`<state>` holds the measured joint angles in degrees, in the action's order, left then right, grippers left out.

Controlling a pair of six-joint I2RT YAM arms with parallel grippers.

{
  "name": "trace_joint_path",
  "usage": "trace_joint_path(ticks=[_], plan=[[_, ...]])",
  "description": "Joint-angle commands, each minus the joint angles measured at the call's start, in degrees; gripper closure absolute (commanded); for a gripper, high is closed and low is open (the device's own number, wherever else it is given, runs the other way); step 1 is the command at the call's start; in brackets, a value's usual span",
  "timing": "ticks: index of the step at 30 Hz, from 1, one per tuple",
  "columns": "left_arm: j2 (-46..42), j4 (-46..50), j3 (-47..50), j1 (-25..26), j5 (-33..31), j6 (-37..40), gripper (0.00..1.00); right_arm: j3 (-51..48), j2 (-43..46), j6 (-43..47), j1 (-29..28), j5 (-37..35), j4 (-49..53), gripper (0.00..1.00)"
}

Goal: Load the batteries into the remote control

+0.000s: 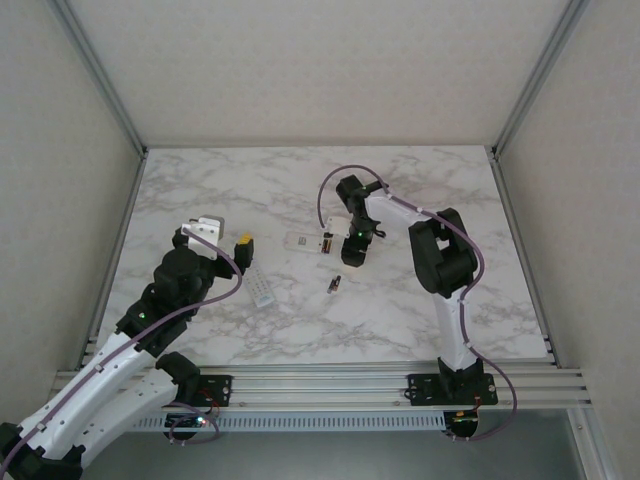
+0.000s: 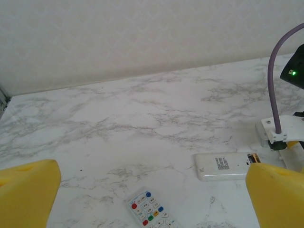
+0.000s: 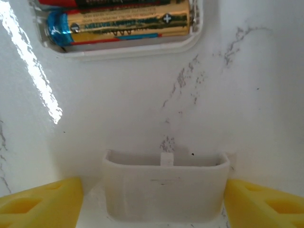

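A white remote control [image 1: 303, 242] [image 2: 223, 166] lies face down mid-table, its battery bay uncovered at the right end. Two batteries [image 3: 118, 23] lie side by side in that bay. One more battery [image 1: 335, 285] lies loose on the marble nearer the arms. My right gripper [image 1: 350, 250] [image 3: 154, 199] is low beside the bay, open. A white battery cover [image 3: 164, 190] stands between its yellow fingers, with a gap at the left finger [image 3: 47, 204]. My left gripper [image 1: 228, 238] [image 2: 152, 194] hovers open at the left with nothing between its fingers.
A second remote [image 1: 262, 288] [image 2: 152, 211] lies face up with coloured buttons, just ahead of my left gripper. The marble table [image 1: 430, 180] is walled at the back and both sides. A metal rail [image 1: 330, 380] runs along the near edge.
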<state>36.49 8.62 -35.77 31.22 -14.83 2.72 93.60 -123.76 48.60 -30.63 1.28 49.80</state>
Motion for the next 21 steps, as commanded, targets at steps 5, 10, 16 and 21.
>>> trace_joint_path(ticks=[5,10,16,21], plan=[[-0.3,-0.7,-0.1,-0.7,-0.6,-0.7,0.00,-1.4,-0.3,0.5,-0.6,2.0,1.5,0.36],[-0.4,-1.0,0.1,-0.7,-0.5,-0.7,0.01,-1.5,2.3,1.0,-0.5,3.9,2.0,0.46],[-0.8,-0.9,0.0,-0.6,-0.8,-0.1,0.00,-1.2,6.2,-1.5,-0.7,5.9,3.2,0.49],[-0.8,-1.2,0.1,-0.6,-1.1,-0.3,0.00,-0.8,9.3,-6.6,-3.0,7.6,0.8,0.50]])
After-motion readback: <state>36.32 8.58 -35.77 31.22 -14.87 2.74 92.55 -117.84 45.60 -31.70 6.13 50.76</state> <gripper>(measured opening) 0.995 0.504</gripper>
